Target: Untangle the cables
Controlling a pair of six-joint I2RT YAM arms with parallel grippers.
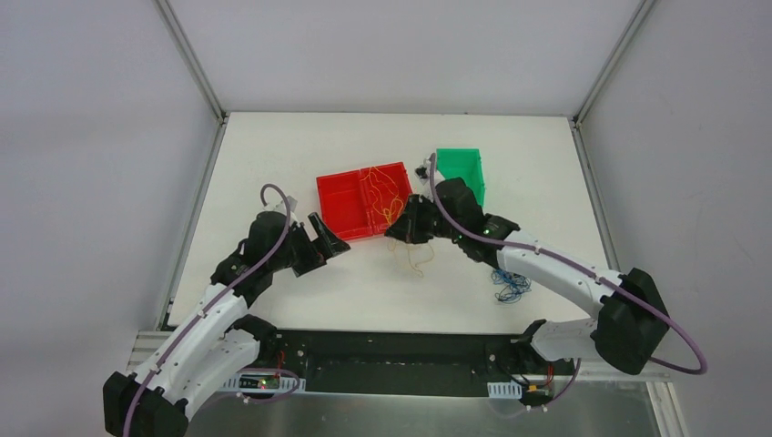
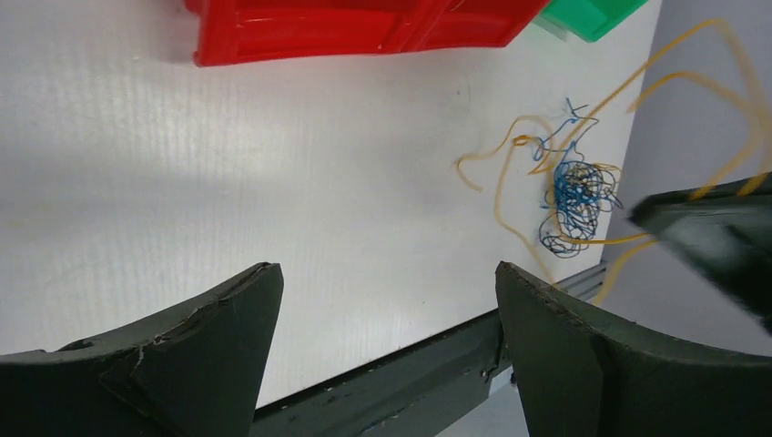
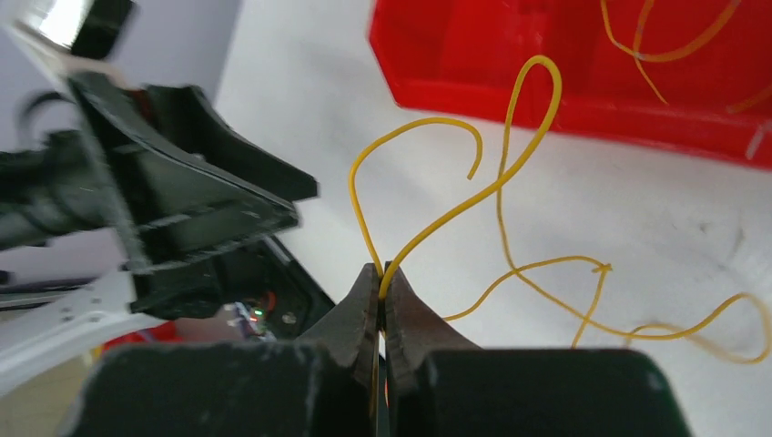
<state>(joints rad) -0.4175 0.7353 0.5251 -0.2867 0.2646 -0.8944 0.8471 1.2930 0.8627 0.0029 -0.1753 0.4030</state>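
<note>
My right gripper [image 1: 395, 234] is shut on a yellow cable [image 3: 510, 164], just in front of the red bin [image 1: 350, 208]. In the right wrist view the jaws [image 3: 381, 269] pinch two yellow strands, which curl up and trail over the table. More yellow cables [image 1: 384, 196] lie in the red bin's right half. A blue tangle of cables [image 1: 510, 284] lies on the table by the right arm, and shows with yellow strands in the left wrist view [image 2: 573, 196]. My left gripper [image 1: 335, 244] is open and empty [image 2: 387, 269], a little left of the right gripper.
A green bin [image 1: 462, 173] stands to the right of the red bin, behind the right arm. The red bin's front wall [image 3: 564, 100] is just beyond the held cable. The table's near edge and dark rail [image 2: 401, 382] lie below the left fingers.
</note>
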